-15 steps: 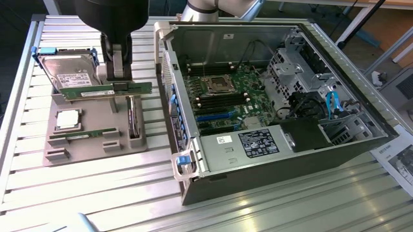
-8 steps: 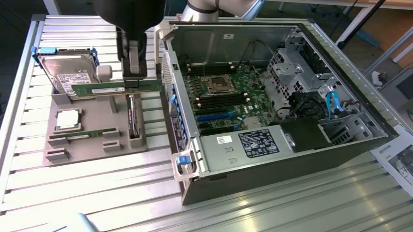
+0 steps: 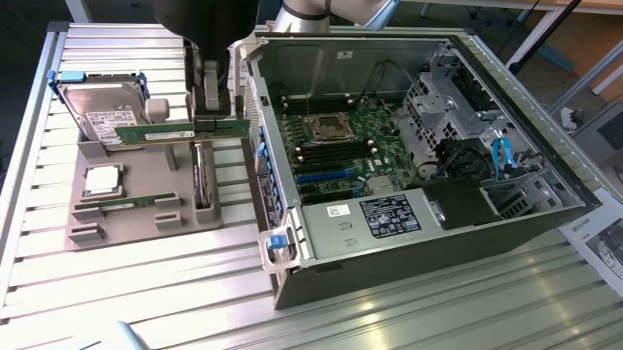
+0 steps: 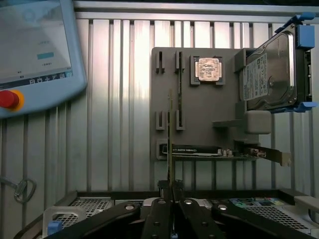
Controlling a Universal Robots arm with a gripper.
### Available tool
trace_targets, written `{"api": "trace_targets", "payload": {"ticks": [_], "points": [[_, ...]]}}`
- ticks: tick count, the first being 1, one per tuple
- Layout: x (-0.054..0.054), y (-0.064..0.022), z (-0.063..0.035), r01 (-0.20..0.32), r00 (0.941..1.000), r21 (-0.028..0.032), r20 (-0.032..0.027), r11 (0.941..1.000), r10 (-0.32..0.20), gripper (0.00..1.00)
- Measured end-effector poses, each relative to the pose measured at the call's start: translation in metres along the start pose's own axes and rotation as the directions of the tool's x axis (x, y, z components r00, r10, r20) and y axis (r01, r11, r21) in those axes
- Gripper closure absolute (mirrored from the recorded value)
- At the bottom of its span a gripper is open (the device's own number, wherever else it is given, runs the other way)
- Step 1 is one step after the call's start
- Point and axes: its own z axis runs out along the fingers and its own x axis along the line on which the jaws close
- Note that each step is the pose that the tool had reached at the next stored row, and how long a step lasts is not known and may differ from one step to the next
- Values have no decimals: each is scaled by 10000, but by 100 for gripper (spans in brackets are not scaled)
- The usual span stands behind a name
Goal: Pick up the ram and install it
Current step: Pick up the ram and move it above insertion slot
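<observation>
Ram [image 3: 165, 134] in the air, pinched between the fingers of the gripper [image 3: 212, 115], jaws closed almost flat against its two faces. Hangs level with its long edge down, above the grey tray [image 3: 146, 222] and just beside the open side of the computer case [image 3: 409, 240]. From the wrist, ram [image 4: 170, 139] edge-on: a thin line running straight out from the gripper [image 4: 171, 191], no visible tilt.

Hold taken toward the end nearer the case, not at the middle, with the longer part reaching toward the exterior view's left. Probably no trouble: looks light and stiff, a thin board unlikely to sag. Fragile all the same, with small chips on the faces and a contact edge along the bottom. Best gripped on the flat faces near the upper edge, clear of the contacts. Smooth faces, so likely to slip or swivel under a hard sideways push.

Resting in the tray: a second stick [image 3: 127, 203], a square processor [image 3: 102, 179] and a hard drive [image 3: 102, 109]. Black slots [image 3: 329, 154] inside the case apparently unfilled, though hard to be sure.
</observation>
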Motion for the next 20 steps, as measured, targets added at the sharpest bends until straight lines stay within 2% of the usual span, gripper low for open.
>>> {"api": "trace_targets", "payload": {"ticks": [7,10,18,20], "points": [[0,-171,-13,1,10000,0,0,10000,-1,88],[1,-338,-27,1,10000,0,0,10000,-1,88],[1,-677,-54,2,10000,0,0,10000,-2,88],[2,-800,-63,3,10000,0,1,10000,-3,88]]}}
